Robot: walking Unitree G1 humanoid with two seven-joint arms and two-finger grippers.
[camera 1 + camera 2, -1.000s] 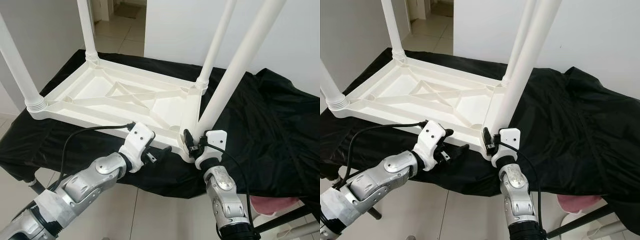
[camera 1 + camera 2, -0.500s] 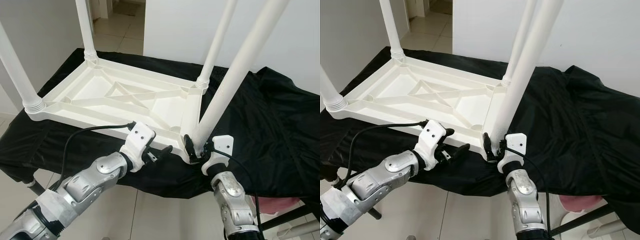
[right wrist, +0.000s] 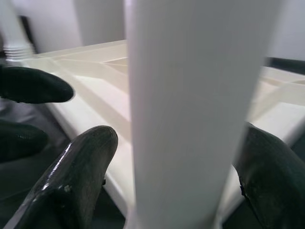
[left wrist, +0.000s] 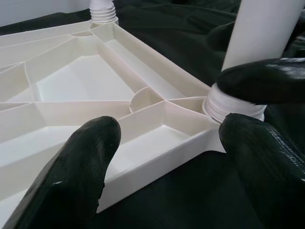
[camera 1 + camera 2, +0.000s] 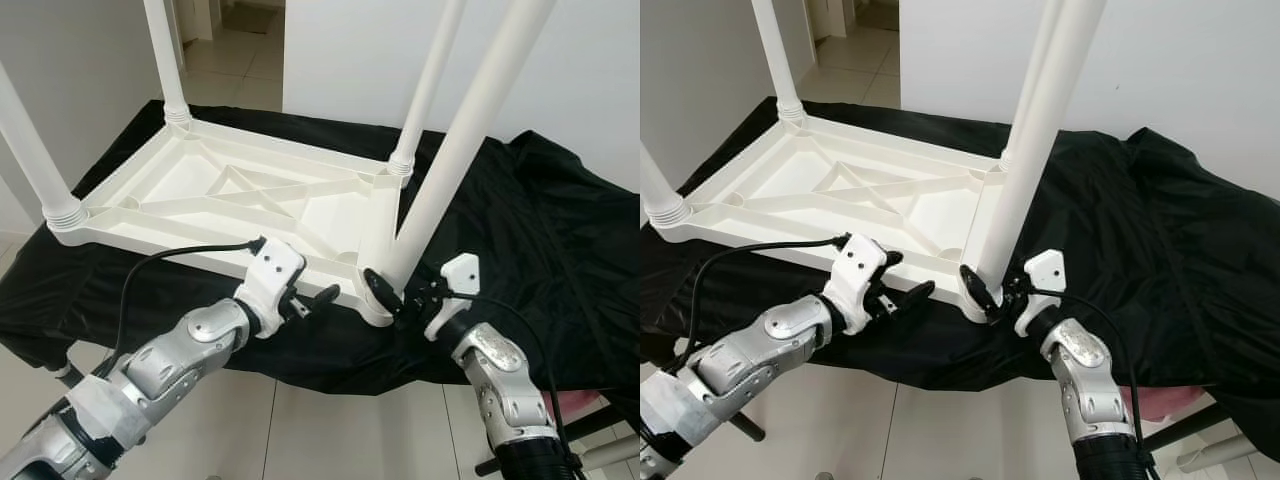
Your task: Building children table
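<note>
Right claw [image 5: 395, 293] now rolled rightward.

Support surface: a table draped in a loose, wrinkled black cloth [image 5: 520, 230] that hangs over its near edge above a pale tiled floor [image 5: 330, 425]. Lying directly on the cloth: one white plastic children's table [image 5: 250, 200], upside down, ribbed underside facing up, with four white legs [image 5: 425, 90] rising from its corners. Relative to the upturned table, the cloth shows as a narrow strip along its near rim and spreads in bare, bunched folds well beyond its right-hand end.
</note>
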